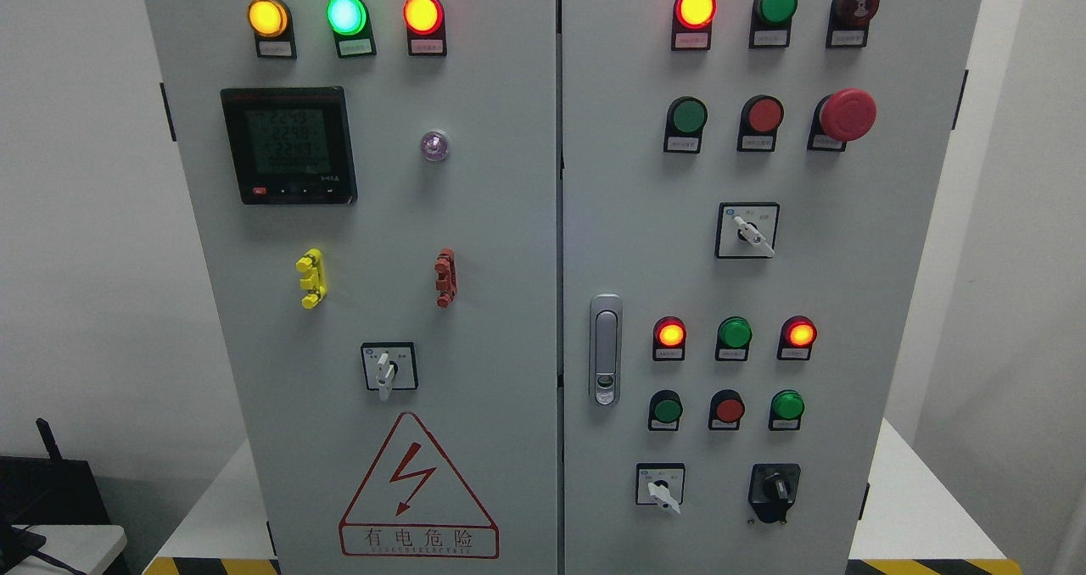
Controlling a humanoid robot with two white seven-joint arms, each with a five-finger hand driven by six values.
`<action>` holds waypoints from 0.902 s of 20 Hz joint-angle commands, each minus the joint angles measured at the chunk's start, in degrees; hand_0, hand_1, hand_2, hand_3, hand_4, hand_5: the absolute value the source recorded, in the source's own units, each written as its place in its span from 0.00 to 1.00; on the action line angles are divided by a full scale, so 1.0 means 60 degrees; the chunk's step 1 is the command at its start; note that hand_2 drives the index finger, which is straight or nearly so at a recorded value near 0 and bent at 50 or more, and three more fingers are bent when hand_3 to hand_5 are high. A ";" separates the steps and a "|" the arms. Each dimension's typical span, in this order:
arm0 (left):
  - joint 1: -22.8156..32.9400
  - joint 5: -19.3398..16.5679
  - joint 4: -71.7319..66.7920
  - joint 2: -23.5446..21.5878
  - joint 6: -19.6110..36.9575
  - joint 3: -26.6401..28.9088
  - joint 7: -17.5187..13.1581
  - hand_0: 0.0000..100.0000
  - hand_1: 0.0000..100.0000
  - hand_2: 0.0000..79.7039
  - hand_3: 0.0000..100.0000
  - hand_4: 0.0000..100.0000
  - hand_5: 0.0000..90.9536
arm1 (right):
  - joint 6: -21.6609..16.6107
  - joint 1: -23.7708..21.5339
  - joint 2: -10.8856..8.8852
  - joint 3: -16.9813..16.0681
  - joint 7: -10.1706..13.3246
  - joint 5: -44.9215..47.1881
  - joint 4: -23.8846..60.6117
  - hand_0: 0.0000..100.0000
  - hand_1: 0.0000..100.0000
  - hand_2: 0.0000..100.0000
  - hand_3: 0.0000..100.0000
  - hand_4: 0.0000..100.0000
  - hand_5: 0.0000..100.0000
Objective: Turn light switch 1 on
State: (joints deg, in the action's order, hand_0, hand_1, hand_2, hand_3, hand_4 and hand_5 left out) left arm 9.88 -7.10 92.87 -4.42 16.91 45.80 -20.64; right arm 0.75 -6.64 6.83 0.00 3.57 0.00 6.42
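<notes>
The grey cabinet (475, 219) fills the view; no robot hand is visible, so hand state cannot be told. The red warning triangle (417, 486) reads "有电危险". The meter (288, 145) displays digits. Which control is light switch 1 cannot be told; button labels are illegible.
</notes>
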 commanded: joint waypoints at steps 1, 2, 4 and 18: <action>-0.0634 0.0099 0.1631 -0.0245 0.0155 -0.0630 -0.0177 0.30 0.00 0.41 0.55 0.67 0.57 | -0.0007 -0.0006 0.0004 0.0161 0.0006 0.0234 0.0000 0.12 0.39 0.00 0.00 0.00 0.00; -0.0723 0.0259 0.1617 -0.0216 0.0228 -0.0864 -0.0163 0.25 0.00 0.43 0.60 0.70 0.64 | 0.0007 -0.0006 -0.0010 0.0161 0.0006 0.0234 0.0000 0.12 0.39 0.00 0.00 0.00 0.00; -0.0723 0.0553 0.1689 -0.0157 0.0490 -0.1391 -0.0091 0.20 0.00 0.44 0.62 0.71 0.69 | -0.0007 0.0009 -0.0010 0.0161 0.0006 0.0234 0.0000 0.12 0.39 0.00 0.00 0.00 0.00; -0.1163 0.0481 0.2759 -0.0099 0.0771 -0.4277 0.1373 0.16 0.00 0.45 0.63 0.71 0.76 | -0.0007 0.0009 0.0004 0.0161 0.0006 0.0234 0.0000 0.12 0.39 0.00 0.00 0.00 0.00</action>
State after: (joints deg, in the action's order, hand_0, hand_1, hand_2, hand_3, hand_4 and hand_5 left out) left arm 3.92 -4.14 104.43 -5.09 22.25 32.02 -14.37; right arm 0.74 -6.65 6.83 0.00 3.57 0.00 6.42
